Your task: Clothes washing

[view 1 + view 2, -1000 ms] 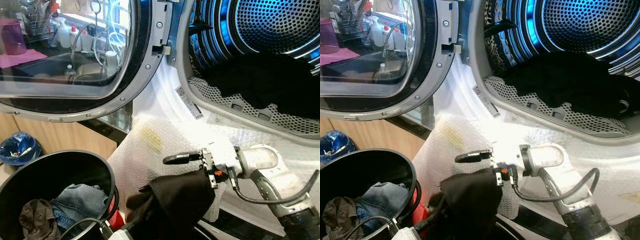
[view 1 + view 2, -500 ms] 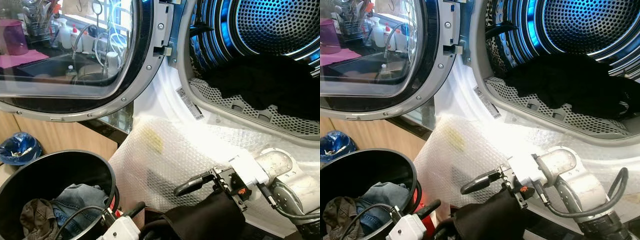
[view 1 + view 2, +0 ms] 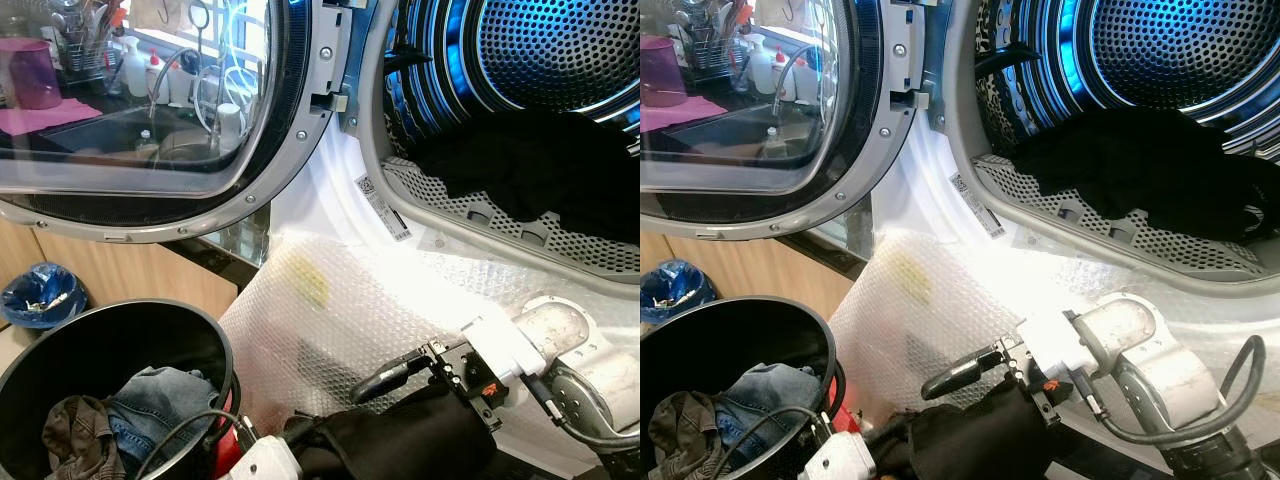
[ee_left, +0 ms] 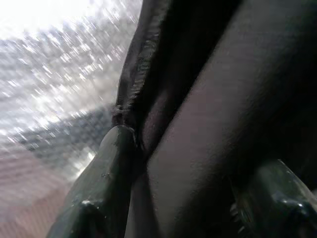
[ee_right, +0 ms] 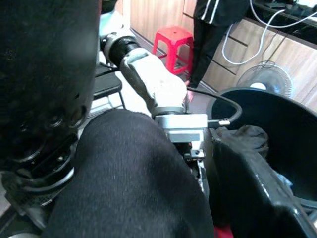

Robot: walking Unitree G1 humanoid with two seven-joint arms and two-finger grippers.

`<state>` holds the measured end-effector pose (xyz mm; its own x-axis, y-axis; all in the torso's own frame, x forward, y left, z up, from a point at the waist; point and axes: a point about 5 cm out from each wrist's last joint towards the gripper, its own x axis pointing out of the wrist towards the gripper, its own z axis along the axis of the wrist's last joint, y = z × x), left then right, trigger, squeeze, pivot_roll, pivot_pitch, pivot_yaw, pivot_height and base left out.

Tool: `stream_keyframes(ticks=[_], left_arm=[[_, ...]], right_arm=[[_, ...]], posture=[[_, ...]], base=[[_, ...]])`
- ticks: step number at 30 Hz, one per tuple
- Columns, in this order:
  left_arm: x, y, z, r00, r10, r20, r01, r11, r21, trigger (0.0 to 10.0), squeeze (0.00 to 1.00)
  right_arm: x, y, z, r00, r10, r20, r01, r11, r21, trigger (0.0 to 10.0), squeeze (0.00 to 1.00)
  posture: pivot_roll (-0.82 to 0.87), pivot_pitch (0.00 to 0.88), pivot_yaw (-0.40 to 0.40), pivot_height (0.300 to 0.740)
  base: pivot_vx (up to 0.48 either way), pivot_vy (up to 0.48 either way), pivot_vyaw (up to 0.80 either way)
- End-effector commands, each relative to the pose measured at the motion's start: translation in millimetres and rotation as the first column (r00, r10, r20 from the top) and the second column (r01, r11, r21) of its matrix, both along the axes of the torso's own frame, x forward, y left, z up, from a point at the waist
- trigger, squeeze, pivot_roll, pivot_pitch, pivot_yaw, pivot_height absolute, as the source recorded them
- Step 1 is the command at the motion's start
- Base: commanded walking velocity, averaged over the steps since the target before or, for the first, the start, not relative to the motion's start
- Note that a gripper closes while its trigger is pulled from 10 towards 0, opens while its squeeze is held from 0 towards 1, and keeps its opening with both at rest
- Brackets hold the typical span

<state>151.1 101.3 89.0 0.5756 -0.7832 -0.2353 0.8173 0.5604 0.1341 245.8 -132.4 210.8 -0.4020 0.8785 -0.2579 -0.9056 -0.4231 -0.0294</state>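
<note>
1. A white label strip with a small square code (image 3: 383, 208) sits on the washing machine's door frame; its print is too small to read.
2. The black garment (image 3: 400, 440) hangs bunched at 6 o'clock in the head view, cut off by the lower edge.
3. The right end effector (image 3: 400, 385) grasps the garment's upper fold; one long black finger (image 3: 385, 377) lies above the cloth, the other is buried under it.
4. The left end effector (image 4: 198, 163) is open around the same dark fabric, seen in its wrist view.
5. A round black laundry basket (image 3: 150, 335) at 8 o'clock holds denim and brown cloth.
6. Bubble wrap (image 3: 310, 320) drapes the machine's front below the open glass door (image 3: 130, 110).
7. Dark clothes (image 3: 530, 175) lie in the perforated steel drum (image 3: 560, 50).
</note>
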Motion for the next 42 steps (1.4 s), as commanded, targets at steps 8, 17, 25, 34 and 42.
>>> stream_keyframes(ticks=[8, 17, 25, 34, 42], left_arm=[[23.8, -21.2, 13, 0.986, -0.149, 0.08, 0.149, 0.989, 0.003, 10.0, 0.0], [14.4, -37.3, 14, 0.963, -0.268, 0.017, 0.269, 0.961, -0.059, 10.0, 0.0], [12.1, -39.4, 11, 0.947, -0.32, -0.019, 0.318, 0.946, -0.053, 10.0, 0.0], [11.0, -41.1, 11, 0.937, -0.349, -0.028, 0.347, 0.936, -0.058, 0.0, 0.0], [10.8, -42.2, 12, 0.931, -0.363, -0.027, 0.361, 0.93, -0.061, 0.0, 0.0]], right_arm=[[-17.8, 9.3, 4, 0.991, 0.129, -0.031, -0.129, 0.992, 0.0, 10.0, 0.0], [-20.7, 13.1, 8, 0.986, 0.164, -0.032, -0.164, 0.986, 0.002, 10.0, 0.0], [-23.7, 19.8, 9, 0.978, 0.207, -0.039, -0.206, 0.978, 0.012, 10.0, 0.0], [-26.5, 22.7, 8, 0.972, 0.229, -0.047, -0.229, 0.973, 0.017, 10.0, 0.0], [-24.6, 21.9, 7, 0.975, 0.22, -0.045, -0.219, 0.976, 0.014, 10.0, 0.0]], posture=[[0.09, 0.035, -0.166, 0.74], [0.07, 0.042, -0.173, 0.74], [0.08, 0.034, -0.179, 0.74], [0.08, 0.013, -0.177, 0.74], [0.08, 0.002, -0.173, 0.74]], base=[[0.0, 0.0, 0.0], [0.0, 0.0, 0.0], [0.0, 0.0, 0.0], [0.0, 0.0, 0.0], [0.0, 0.0, 0.0]])
